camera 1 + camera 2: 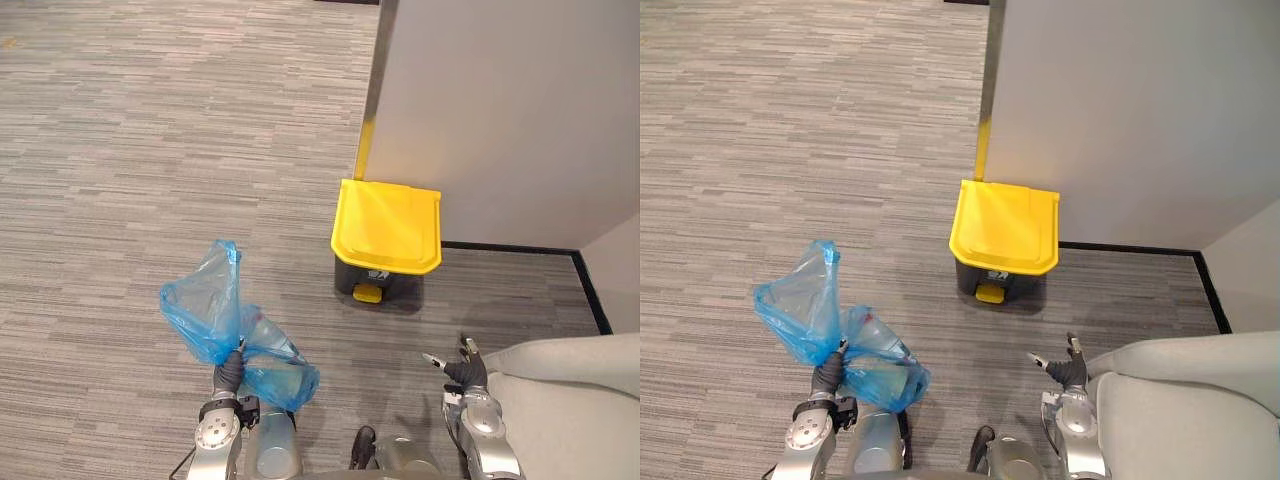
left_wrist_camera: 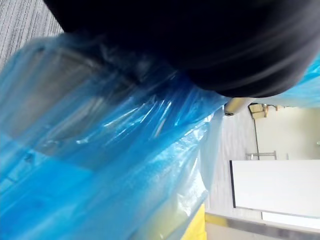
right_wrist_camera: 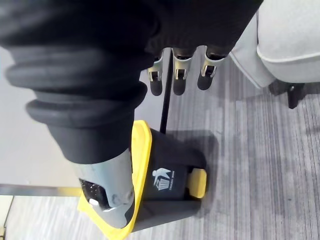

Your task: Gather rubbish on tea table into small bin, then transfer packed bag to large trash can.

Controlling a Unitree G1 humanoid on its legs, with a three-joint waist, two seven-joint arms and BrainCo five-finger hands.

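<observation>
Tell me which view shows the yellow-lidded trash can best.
The left eye view: the whole trash can shows, lid closed, yellow pedal in front. The right eye view matches it. The right wrist view shows its side, partly behind the right hand. The left wrist view gives a yellow sliver past the blue bag.

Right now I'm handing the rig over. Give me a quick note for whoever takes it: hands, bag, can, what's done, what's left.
Hands: left hand is shut on the neck of the blue bag. The right hand is open and empty, low beside the grey seat.
Things: the bag is held up in front of the robot with rubbish inside. The large trash can stands ahead by the wall, yellow lid closed, pedal facing the robot.
Done: bag packed and in hand.
Left: close in, open the lid, drop the bag in.
</observation>
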